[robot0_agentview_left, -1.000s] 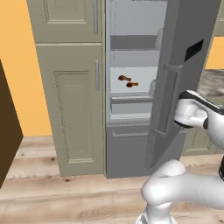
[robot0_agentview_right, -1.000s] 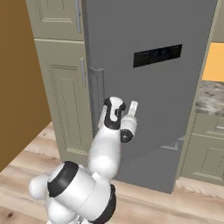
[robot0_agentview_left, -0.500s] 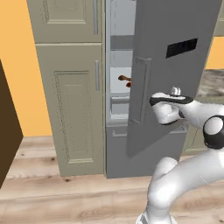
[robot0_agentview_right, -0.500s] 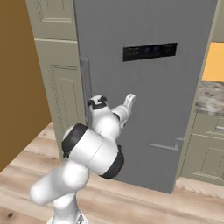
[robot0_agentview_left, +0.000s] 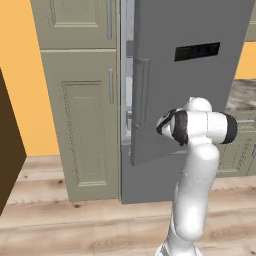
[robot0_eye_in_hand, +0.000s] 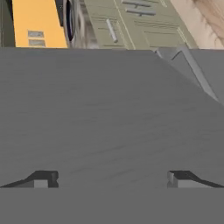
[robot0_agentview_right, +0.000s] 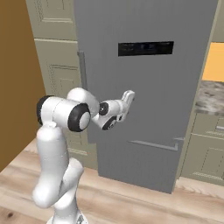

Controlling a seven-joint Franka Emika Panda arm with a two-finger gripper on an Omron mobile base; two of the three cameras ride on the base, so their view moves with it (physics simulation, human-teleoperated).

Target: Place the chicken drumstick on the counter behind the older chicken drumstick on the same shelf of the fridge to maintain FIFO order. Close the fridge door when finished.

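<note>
Closing step in hand. I have the tool (robot0_agentview_right: 127, 97) against the outer face of the fridge door (robot0_agentview_left: 190, 95), jaws spread wide, gripping nothing. Door stands nearly shut; a narrow gap shows at its handle edge beside the fridge (robot0_agentview_left: 126, 75) interior. Drumsticks and shelf hidden behind the door, so I cannot confirm their order. Counter (robot0_agentview_right: 211, 97) lies right of the fridge. Next, I judge: push steadily until the door seats flush.
</note>
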